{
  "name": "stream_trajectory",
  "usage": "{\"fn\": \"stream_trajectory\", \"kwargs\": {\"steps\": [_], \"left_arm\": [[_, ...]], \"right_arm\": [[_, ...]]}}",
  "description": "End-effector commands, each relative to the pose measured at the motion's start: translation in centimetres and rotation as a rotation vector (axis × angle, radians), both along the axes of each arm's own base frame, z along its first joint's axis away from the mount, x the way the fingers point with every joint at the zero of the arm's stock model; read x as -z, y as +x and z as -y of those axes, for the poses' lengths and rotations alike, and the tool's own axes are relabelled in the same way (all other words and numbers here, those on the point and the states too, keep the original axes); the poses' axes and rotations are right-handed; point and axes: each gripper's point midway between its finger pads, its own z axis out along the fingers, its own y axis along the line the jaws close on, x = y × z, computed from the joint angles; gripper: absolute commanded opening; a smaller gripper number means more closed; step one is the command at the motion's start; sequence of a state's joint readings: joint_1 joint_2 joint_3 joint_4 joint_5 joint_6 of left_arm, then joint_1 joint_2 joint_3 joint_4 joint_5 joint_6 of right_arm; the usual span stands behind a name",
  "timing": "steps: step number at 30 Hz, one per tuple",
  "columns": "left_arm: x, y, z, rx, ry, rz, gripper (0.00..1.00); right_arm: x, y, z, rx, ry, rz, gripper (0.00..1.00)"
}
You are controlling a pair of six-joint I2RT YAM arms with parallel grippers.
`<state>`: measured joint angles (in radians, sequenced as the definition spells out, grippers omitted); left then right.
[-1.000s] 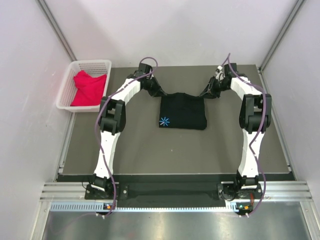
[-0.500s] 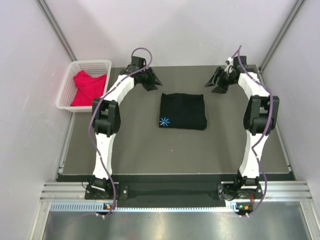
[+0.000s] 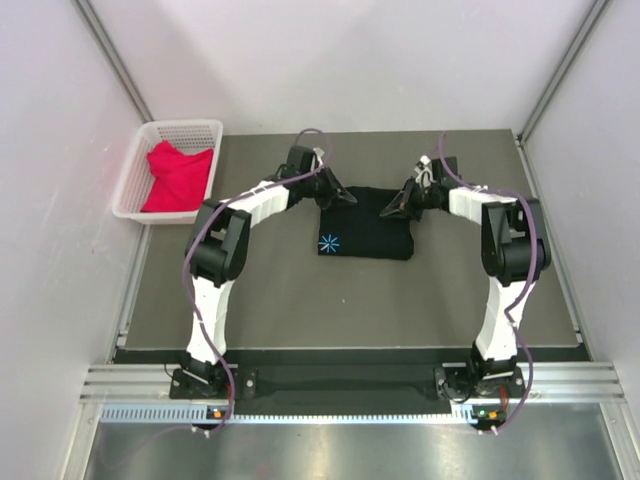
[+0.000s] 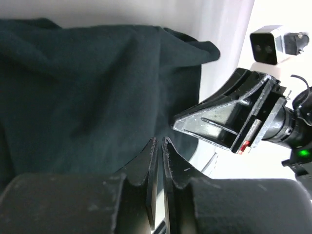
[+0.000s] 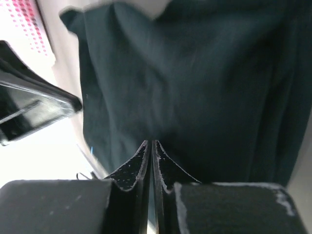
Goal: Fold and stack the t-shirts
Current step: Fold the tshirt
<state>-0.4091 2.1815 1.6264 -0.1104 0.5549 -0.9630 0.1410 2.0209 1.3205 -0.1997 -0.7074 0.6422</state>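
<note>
Top external: black t-shirt [image 3: 365, 228] (folded square)

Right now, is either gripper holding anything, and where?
Both appear shut but empty above the black shirt: left gripper toward its left side, right gripper toward its right.

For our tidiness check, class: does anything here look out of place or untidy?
The red-pink t-shirt lies crumpled in the white basket, not folded; the black t-shirt sits folded on the table.
</note>
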Motion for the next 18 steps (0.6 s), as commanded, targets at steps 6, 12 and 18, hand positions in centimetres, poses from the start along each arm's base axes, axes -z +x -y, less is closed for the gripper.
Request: {"fn": "stream_trajectory", "kwargs": {"steps": [6, 12, 18], "left_arm": [[1.2, 4.9, 0.4, -0.022, -0.079, 0.154, 0.11], [3.7, 7.6, -0.6, -0.057, -0.076, 0.145, 0.11], [4.7, 10.7, -2.3, -0.110, -0.087, 0.155, 0.11]], "right_arm": [[-1.4, 6.8, -0.7, 0.045, 0.149, 0.238, 0.02], [-0.5, 10.1, 1.4, 0.100, 0.165, 0.235, 0.01], [1.3, 12.8, 3.4, 0.146, 0.159, 0.205, 0.01]]}}
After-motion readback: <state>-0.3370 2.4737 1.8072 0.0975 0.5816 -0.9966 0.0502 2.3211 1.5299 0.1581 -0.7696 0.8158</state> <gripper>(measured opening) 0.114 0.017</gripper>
